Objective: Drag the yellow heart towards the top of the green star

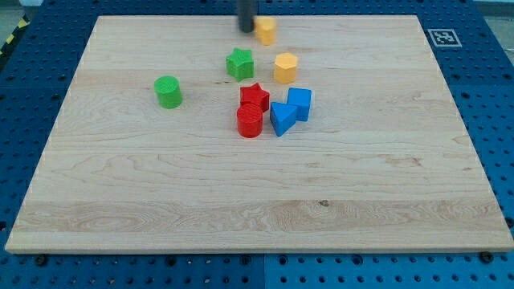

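No claw here to be apart or together, only a dark rod ending in my tip [246, 30], down at the view's top edge of the worktop [96, 201]. Blurred, so hard to say whether touching or merely just beside, but set against the view's left flank of the yellow heart [265, 30].

Heart itself also smeared, shape barely readable. Sits near the worktop's far edge, above the green star [239, 63] and a little to the view's right of it, with bare wood between the two.

Probably a light, rigid plastic piece: no give, nothing fragile, quick to skate on smooth wood and quick to spin if pressed off-centre. No taking hold possible, only a push on a side face. Best contact likely the flank away from the star, the view's right or upper right, met square through the middle so as to slide rather than twist. From the present left-side position, a trip around first looks needed.

Further out: a yellow block [285, 67], perhaps hexagonal, to the star's right. Below it a tight huddle of red star [254, 96], red cylinder [250, 121], blue triangle [281, 118] and blue cube [299, 103]. Green cylinder [168, 91] alone, well apart on the view's left.
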